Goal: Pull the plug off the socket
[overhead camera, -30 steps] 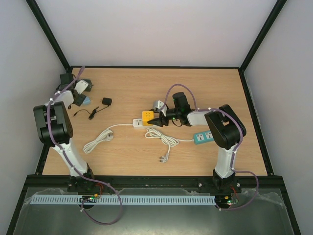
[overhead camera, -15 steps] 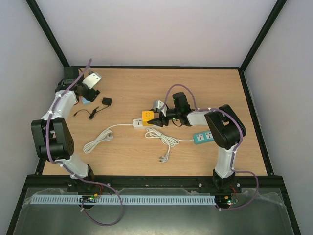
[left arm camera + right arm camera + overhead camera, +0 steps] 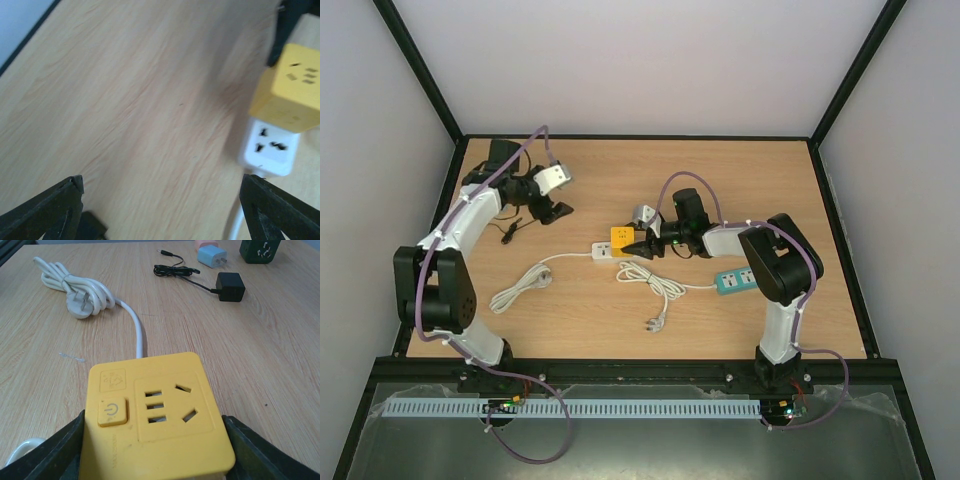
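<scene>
At table (image 3: 750,180) centre: yellow plug adapter (image 3: 160,390), likely rigid and slick, best gripped by its flanks; right gripper (image 3: 152,450) clamped them, left gripper (image 3: 160,185) gaped empty.

I'm working a robotics lab cell: a wood bench (image 3: 620,170) boxed in by bare white walls (image 3: 640,60) on a black frame (image 3: 420,70), with the left arm (image 3: 460,225) and right arm (image 3: 770,255) bolted at its near edge by a slotted cable duct (image 3: 570,408). Within the right gripper (image 3: 635,243) sits a yellow plug block (image 3: 152,410) on a white power strip (image 3: 267,147). Ahead of that gripper lie loose chargers (image 3: 230,286) and a coiled cord (image 3: 80,290).
</scene>
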{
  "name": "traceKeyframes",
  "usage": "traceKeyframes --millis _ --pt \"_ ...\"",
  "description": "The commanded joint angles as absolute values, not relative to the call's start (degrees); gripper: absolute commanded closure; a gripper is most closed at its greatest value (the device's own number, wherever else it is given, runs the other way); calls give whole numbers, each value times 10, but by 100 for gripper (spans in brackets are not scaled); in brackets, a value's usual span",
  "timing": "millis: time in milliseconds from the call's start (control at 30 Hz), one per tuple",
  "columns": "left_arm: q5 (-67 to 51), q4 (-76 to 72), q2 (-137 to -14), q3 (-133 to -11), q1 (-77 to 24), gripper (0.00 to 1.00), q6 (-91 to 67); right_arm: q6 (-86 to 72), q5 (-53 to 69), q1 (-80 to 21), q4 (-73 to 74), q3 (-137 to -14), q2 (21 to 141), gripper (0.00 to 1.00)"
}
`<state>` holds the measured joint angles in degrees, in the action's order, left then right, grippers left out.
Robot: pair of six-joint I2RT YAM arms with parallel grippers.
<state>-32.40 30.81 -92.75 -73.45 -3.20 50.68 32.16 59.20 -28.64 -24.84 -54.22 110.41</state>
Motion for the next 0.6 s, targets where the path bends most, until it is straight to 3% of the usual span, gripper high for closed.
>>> traceKeyframes --millis 0,133,567 --pt "-394 355 -948 -741 -67 12 544 329 522 -292 -192 -513 1140 31" --pt "-393 350 -965 -733 -98 12 543 324 522 -292 -205 -506 1137 2" --pt "-430 388 -1019 -751 -173 11 608 323 531 -289 -221 -496 1134 2"
